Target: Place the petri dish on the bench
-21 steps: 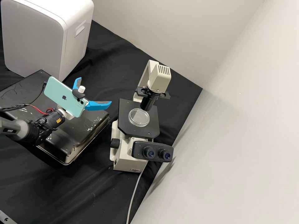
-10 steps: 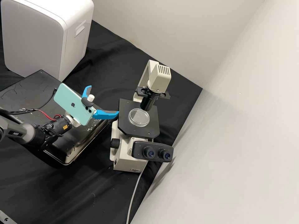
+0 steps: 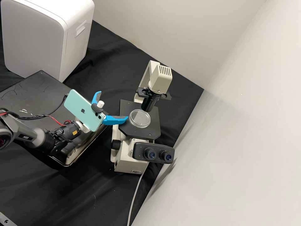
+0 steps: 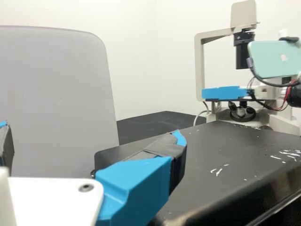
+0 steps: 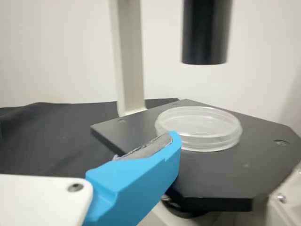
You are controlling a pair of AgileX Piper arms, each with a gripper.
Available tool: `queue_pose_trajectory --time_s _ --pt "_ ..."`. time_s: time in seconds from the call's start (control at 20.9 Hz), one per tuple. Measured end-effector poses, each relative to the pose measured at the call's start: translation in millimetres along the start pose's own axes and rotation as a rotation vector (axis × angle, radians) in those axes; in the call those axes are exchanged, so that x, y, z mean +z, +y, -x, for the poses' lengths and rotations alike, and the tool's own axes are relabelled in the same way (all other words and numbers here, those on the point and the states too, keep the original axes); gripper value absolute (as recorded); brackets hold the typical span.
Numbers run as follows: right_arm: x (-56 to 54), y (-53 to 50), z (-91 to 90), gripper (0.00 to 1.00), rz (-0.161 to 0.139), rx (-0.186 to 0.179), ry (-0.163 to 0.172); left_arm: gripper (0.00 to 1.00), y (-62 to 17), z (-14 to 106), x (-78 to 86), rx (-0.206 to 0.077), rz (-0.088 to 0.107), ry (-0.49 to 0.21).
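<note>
Nearest, on the black bench [image 3: 62, 194], one pale cable [image 3: 134, 194], leading up to one microscope [image 3: 128, 158] with two eyepieces [image 3: 158, 154] at its front. Just behind these, one black stage [image 3: 154, 129], and on it one petri dish [image 3: 139, 118], clear, round, lying flat below one black lens tube [image 3: 149, 102]; so resting on the stage, not on the bench cloth. Hard to tell whether covered by a lid. Just beside the dish, the right gripper [image 3: 113, 105], released and grasping nothing, its two blue fingers spread wide: one fingertip close at the dish rim, touching or not impossible to say, the other raised well apart. From the right wrist view, one finger [image 5: 136, 179] before the dish, the second cut off by the edge. Mounted behind the fingers, one mint-green phone [image 3: 83, 110], hiding part of the gripper body. Below it, one glossy black case [image 3: 28, 91]. Near the case, the left gripper [image 4: 89, 132], also unclenched, nothing between the two fingers, one of them mostly cut off. Farthest, one white appliance [image 3: 40, 34], partly out of frame.
</note>
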State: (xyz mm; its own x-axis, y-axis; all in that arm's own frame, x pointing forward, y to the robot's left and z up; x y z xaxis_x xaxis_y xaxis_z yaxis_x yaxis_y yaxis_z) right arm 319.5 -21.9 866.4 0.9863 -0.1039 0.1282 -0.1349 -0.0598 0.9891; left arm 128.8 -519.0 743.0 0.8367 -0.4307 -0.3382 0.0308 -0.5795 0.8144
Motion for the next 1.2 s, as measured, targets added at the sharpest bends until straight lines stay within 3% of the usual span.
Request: queue_pose_trajectory --time_s 0.24,0.43,0.62,0.81,1.2 --pt "2.5 5.3 -2.3 1.00 -0.013 0.018 -0.005 1.00 0.5 -0.4 -2.9 0.003 0.001 0.017" --pt "1.1 9.9 -5.2 1.00 -0.028 0.033 0.003 1.00 0.7 -0.5 -1.1 0.005 -0.021 -0.011" --pt "5.6 19.3 -8.4 1.00 -0.031 0.058 -0.013 1.00 0.8 -0.6 -0.4 0.006 -0.029 -0.025" --pt "16.9 23.4 -15.3 1.00 -0.031 0.068 -0.045 1.00 0.8 -0.6 0.2 0.005 -0.011 -0.031" --pt "24.1 33.7 -21.5 1.00 -0.032 0.090 -0.072 1.00 -2.6 -2.1 0.3 -0.015 -0.023 -0.035"
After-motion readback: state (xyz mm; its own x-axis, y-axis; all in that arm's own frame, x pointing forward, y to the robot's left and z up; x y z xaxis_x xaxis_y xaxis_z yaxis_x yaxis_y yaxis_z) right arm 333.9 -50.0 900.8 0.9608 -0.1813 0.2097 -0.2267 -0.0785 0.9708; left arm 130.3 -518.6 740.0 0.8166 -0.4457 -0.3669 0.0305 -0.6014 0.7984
